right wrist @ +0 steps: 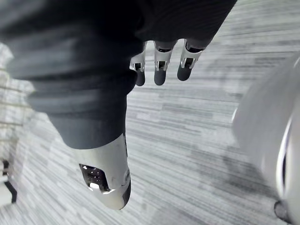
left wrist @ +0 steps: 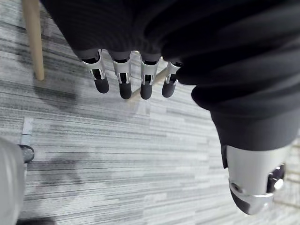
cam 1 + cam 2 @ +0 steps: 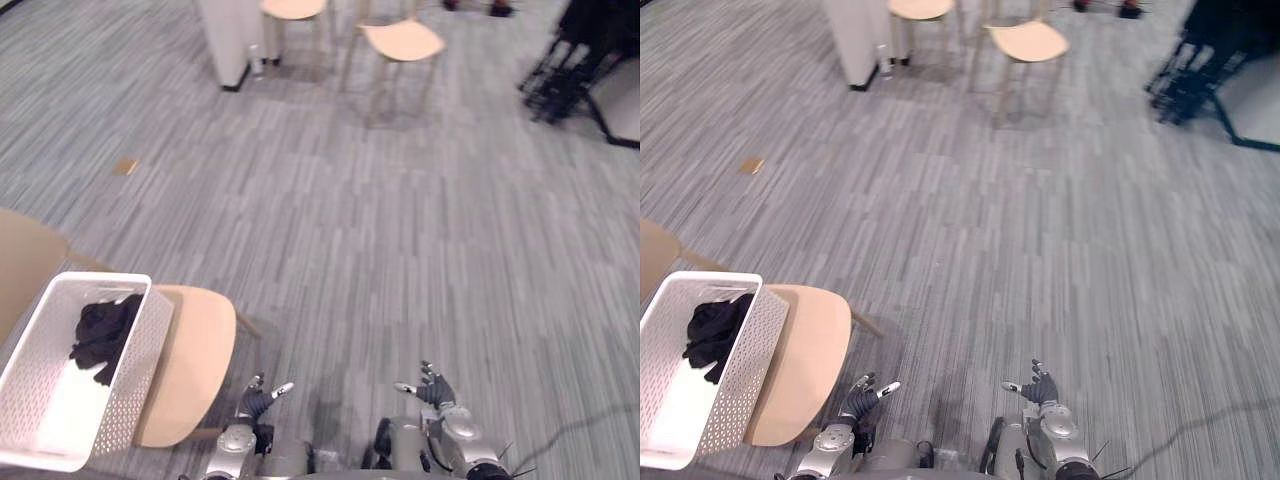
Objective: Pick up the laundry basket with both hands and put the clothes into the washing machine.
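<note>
— In the left eye view, where's the load?
— The laundry basket (image 3: 140, 370) sits on a wooden chair (image 3: 200, 350), with dark clothes (image 3: 103, 335) heaped inside. The left hand (image 3: 256, 400) hangs near the basket, just past the chair's seat. The right hand (image 3: 437, 390) is well apart from the basket, further out the same way. Neither touches it.

— And the right eye view?
— Same layout: the basket lies off to the robot's left. I'd say it should turn and square up to the basket first, so that one hand can reach each side.

— Left wrist view?
— Its fingers (image 2: 124, 86) point down over the floor (image 2: 117, 154), nearly straight and holding nothing. A wooden chair leg (image 2: 33, 42) stands near them.

— Right wrist view?
— Those fingers (image 1: 159, 75) are loosely extended too, with nothing in them. For a good lift, I reckon both hands should hook under the basket's rim at matching heights and well apart, on opposite sides. That way it comes up level and the clothes don't spill.
</note>
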Robot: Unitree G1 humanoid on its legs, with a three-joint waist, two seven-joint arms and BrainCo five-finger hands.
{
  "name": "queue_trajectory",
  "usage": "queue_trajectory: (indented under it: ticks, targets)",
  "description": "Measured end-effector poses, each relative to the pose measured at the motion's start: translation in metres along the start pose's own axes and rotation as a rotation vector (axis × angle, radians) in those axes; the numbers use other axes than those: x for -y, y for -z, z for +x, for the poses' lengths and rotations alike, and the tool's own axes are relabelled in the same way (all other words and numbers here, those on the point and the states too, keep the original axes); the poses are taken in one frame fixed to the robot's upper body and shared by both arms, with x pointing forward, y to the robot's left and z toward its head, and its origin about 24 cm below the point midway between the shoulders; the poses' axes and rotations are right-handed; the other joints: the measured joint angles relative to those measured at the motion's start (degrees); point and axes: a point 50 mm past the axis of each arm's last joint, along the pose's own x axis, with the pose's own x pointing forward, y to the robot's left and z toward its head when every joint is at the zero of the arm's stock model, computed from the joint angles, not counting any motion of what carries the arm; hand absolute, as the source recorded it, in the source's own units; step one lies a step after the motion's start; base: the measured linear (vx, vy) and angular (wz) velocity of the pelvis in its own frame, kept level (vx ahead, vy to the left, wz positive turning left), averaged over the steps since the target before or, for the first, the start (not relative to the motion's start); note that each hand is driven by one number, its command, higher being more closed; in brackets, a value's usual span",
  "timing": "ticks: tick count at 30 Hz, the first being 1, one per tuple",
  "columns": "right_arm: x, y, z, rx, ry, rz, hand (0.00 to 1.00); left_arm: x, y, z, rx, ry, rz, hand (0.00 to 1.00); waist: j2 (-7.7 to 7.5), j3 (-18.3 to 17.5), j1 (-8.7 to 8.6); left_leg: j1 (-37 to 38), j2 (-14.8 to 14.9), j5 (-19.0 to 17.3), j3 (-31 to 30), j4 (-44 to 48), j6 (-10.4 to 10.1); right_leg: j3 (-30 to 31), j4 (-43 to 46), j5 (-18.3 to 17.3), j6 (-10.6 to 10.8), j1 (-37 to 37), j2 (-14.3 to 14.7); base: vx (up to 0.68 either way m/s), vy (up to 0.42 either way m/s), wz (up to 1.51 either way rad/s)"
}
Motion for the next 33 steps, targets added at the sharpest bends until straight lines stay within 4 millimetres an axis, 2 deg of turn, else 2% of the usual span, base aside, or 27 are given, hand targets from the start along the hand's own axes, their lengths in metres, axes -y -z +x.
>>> queue_trajectory:
  ticks: [1, 2, 3, 4, 5, 6, 7, 8, 9, 11, 13, 14, 15, 18, 19, 20, 21, 22, 23, 24, 25, 26, 27, 30, 31, 32, 33]
  targets:
    - [0.006, 0.004, -0.001, -0.011, 0.029, 0.040, 0.00, 0.004, -0.009, 0.003, 0.023, 0.009, -0.001, 0.00, -0.10, -0.05, -0.31, -1.73, -0.55, -1.38, -5.26, 2.99, -4.84, 9.63, -11.10, 5.35, 2.73, 0.45, 0.38, 0.55, -0.401, 2.54]
    - [0.008, 0.009, -0.004, -0.027, 0.044, 0.057, 0.00, 0.004, -0.014, 0.004, 0.038, 0.012, 0.005, 0.00, -0.73, -0.20, -0.48, -2.12, -1.29, -3.25, -7.72, 5.14, -8.30, 12.56, -17.78, 12.13, 3.67, 2.65, -1.13, 0.57, -0.503, 2.81]
    - [0.017, 0.014, -0.005, -0.050, 0.076, 0.072, 0.00, 0.013, -0.020, 0.006, 0.055, 0.019, -0.026, 0.00, 1.46, 0.46, 0.55, -3.29, 0.43, -7.23, -11.82, 8.85, -13.81, 9.66, -16.88, 14.61, 2.59, 4.30, -0.75, 0.34, -0.375, 1.91]
    - [0.020, 0.010, -0.003, -0.038, 0.085, 0.071, 0.00, 0.016, -0.021, 0.005, 0.061, 0.022, -0.038, 0.00, 2.98, -0.12, 0.86, -4.58, 1.44, -6.83, -12.11, 9.77, -14.50, 7.66, -15.93, 14.36, 2.30, 4.13, -0.58, 0.35, -0.407, 1.97]
    - [0.022, 0.002, -0.001, -0.008, 0.087, 0.069, 0.00, 0.019, -0.019, 0.003, 0.056, 0.018, -0.064, 0.00, 3.02, -0.55, 1.16, -6.42, 2.00, -4.08, -13.06, 9.76, -17.53, 3.14, -14.27, 12.33, 1.18, 4.55, -1.30, 0.29, -0.421, 1.85]
    - [0.023, -0.006, 0.001, 0.024, 0.090, 0.076, 0.00, 0.020, -0.016, 0.002, 0.048, 0.013, -0.075, 0.00, 3.31, -0.73, 1.26, -7.56, 2.61, -1.12, -12.87, 9.48, -18.64, -1.84, -14.75, 11.36, 0.03, 6.84, -2.21, 0.24, -0.342, 1.96]
    - [0.025, -0.007, 0.001, 0.035, 0.096, 0.083, 0.00, 0.020, -0.015, 0.001, 0.044, 0.014, -0.078, 0.00, 3.25, -0.69, 1.37, -8.21, 2.82, 0.15, -12.24, 9.63, -18.64, -3.89, -15.61, 11.26, -0.15, 8.27, -2.62, 0.22, -0.347, 2.07]
    - [0.028, -0.009, 0.001, 0.048, 0.114, 0.103, 0.00, 0.020, -0.013, 0.000, 0.040, 0.013, -0.095, 0.00, 2.24, -0.19, 1.99, -9.48, 4.07, 0.54, -6.64, 8.51, -18.44, -7.85, -17.92, 11.22, -0.25, 11.73, -3.51, 0.12, -0.145, 1.68]
    - [0.030, -0.011, 0.001, 0.057, 0.123, 0.113, 0.00, 0.020, -0.013, 0.000, 0.042, 0.016, -0.088, 0.00, 2.19, -0.30, 1.94, -10.26, 4.79, 1.11, -2.07, 7.08, -17.51, -10.15, -18.89, 11.12, -0.42, 13.14, -4.07, 0.15, -0.171, 1.94]
    - [0.035, -0.015, 0.002, 0.080, 0.155, 0.138, 0.00, 0.023, -0.010, -0.002, 0.040, 0.038, -0.050, 0.00, 2.14, -0.98, 1.65, -11.91, 6.25, 5.42, 14.36, 1.64, -11.46, -17.74, -21.42, 11.10, -0.41, 16.09, -5.74, 0.07, -0.033, 1.77]
    - [0.036, -0.012, 0.001, 0.069, 0.166, 0.157, 0.00, 0.022, -0.009, -0.002, 0.042, 0.048, -0.019, 0.00, 2.25, -2.18, 1.65, -12.23, 6.14, 7.50, 25.79, -3.44, -8.75, -23.68, -22.57, 10.99, -0.23, 16.92, -7.26, 0.08, 0.070, 1.67]
    - [0.035, -0.013, 0.001, 0.069, 0.167, 0.174, 0.00, 0.019, -0.008, -0.002, 0.042, 0.040, -0.011, 0.00, 1.18, -2.23, 1.92, -12.86, 5.39, 8.60, 27.56, -4.53, -8.20, -26.01, -23.10, 10.88, -0.02, 17.36, -8.06, 0.06, 0.145, 1.54]
    - [0.024, -0.012, 0.001, 0.066, 0.149, 0.207, 0.00, 0.009, -0.004, -0.002, 0.032, 0.021, 0.007, 0.00, -0.58, -2.43, 1.86, -14.26, 4.13, 10.33, 29.24, -4.65, -7.31, -29.57, -24.06, 10.96, 0.30, 18.41, -9.21, 0.03, 0.128, 1.20]
    - [0.016, -0.010, 0.001, 0.058, 0.139, 0.238, 0.00, -0.001, 0.007, -0.005, 0.003, 0.000, 0.025, 0.00, -1.69, -3.01, 1.95, -14.35, 2.16, 10.54, 28.94, -4.69, -6.98, -33.51, -24.27, 10.95, 0.58, 21.26, -10.39, 0.03, 0.140, 0.93]
    - [0.015, -0.011, 0.000, 0.065, 0.137, 0.242, 0.00, -0.005, 0.012, -0.007, -0.012, -0.009, 0.032, 0.00, -2.42, -3.27, 1.95, -14.06, 0.85, 10.25, 28.81, -4.78, -6.70, -34.35, -23.01, 9.95, 2.09, 21.84, -11.80, 0.02, 0.149, 0.70]
    - [0.016, -0.014, 0.000, 0.078, 0.138, 0.241, 0.00, -0.007, 0.019, -0.009, -0.035, -0.012, 0.035, 0.00, -2.81, -3.63, 1.76, -13.40, -0.22, 8.31, 29.33, -4.64, -5.13, -35.02, -19.80, 7.70, 4.58, 21.93, -13.98, 0.01, 0.151, 0.60]
    - [0.020, -0.016, 0.000, 0.090, 0.143, 0.222, 0.00, -0.005, 0.027, -0.011, -0.068, -0.007, 0.037, 0.00, -2.59, -3.61, 1.58, -12.53, -0.74, 5.03, 29.48, -3.91, -3.83, -34.48, -10.95, 5.78, 4.82, 20.56, -17.12, 0.00, 0.148, 0.47]
    - [0.021, -0.017, 0.000, 0.093, 0.143, 0.214, 0.00, -0.007, 0.030, -0.012, -0.078, -0.011, 0.041, 0.00, -2.56, -3.62, 1.63, -11.68, -0.91, 4.89, 29.60, -4.18, -3.75, -33.21, -5.46, 6.19, 4.21, 19.04, -19.08, 0.02, 0.162, 0.39]
    - [0.019, -0.017, 0.000, 0.093, 0.137, 0.207, 0.00, -0.010, 0.034, -0.013, -0.090, -0.015, 0.055, 0.00, -2.50, -3.62, 1.44, -9.39, -1.31, 4.68, 29.26, -4.59, -3.42, -29.68, 4.35, 8.11, -0.56, 15.83, -21.75, 0.07, 0.176, 0.30]
    - [0.013, -0.015, -0.001, 0.090, 0.116, 0.190, 0.00, -0.013, 0.033, -0.013, -0.090, -0.023, 0.060, 0.00, -3.04, -3.54, 1.31, -7.49, -1.52, 4.36, 27.70, -4.56, -3.33, -22.10, 15.15, 8.32, -4.70, 10.41, -21.68, 0.10, 0.171, 0.32]
    - [0.010, -0.015, -0.001, 0.091, 0.104, 0.181, 0.00, -0.016, 0.034, -0.013, -0.091, -0.030, 0.067, 0.00, -3.08, -3.53, 1.20, -6.90, -1.53, 4.22, 27.31, -4.75, -3.31, -19.10, 18.26, 6.97, -4.00, 8.59, -20.49, 0.11, 0.121, 0.40]
    - [0.005, -0.018, -0.002, 0.106, 0.084, 0.171, 0.00, -0.022, 0.036, -0.014, -0.097, -0.041, 0.082, 0.00, -3.47, -3.45, 0.29, -5.71, -1.79, 4.14, 26.02, -5.50, -3.17, -14.81, 20.77, 4.48, -2.28, 6.17, -17.82, 0.15, 0.078, 0.56]
    - [0.001, -0.025, -0.002, 0.139, 0.072, 0.164, 0.00, -0.027, 0.039, -0.015, -0.105, -0.055, 0.081, 0.00, -4.19, -3.45, -0.37, -4.40, -2.36, 4.43, 24.70, -6.56, -3.55, -11.88, 18.17, 1.74, -1.09, 5.06, -14.41, 0.13, 0.053, 0.60]
    - [0.004, -0.036, -0.002, 0.187, 0.072, 0.142, 0.00, -0.027, 0.036, -0.014, -0.098, -0.064, 0.059, 0.00, -4.50, -3.61, -1.00, -4.37, -3.13, 4.80, 22.75, -6.71, -4.08, -8.19, 3.07, 0.86, 0.04, 5.00, -9.32, 0.16, 0.003, 0.57]
    - [0.003, -0.040, -0.002, 0.203, 0.071, 0.134, 0.00, -0.027, 0.036, -0.013, -0.095, -0.066, 0.056, 0.00, -4.51, -3.69, -1.20, -4.58, -3.65, 5.30, 21.79, -6.98, -4.55, -5.01, -6.95, 2.32, 1.09, 5.64, -7.09, 0.18, -0.046, 0.62]
    - [0.003, -0.042, -0.002, 0.214, 0.072, 0.126, 0.00, -0.027, 0.034, -0.012, -0.092, -0.065, 0.056, 0.00, -5.13, -4.06, -1.32, -4.80, -4.28, 5.41, 20.62, -6.92, -4.74, -3.51, -12.28, 5.48, -0.01, 5.92, -6.47, 0.23, -0.072, 0.71]
    - [0.005, -0.043, -0.003, 0.221, 0.080, 0.117, 0.00, -0.026, 0.033, -0.012, -0.090, -0.064, 0.054, 0.00, -4.72, -3.89, -1.47, -4.91, -4.40, 5.41, 19.78, -6.78, -4.76, -3.69, -12.95, 7.61, -0.78, 6.57, -6.42, 0.21, -0.096, 0.66]
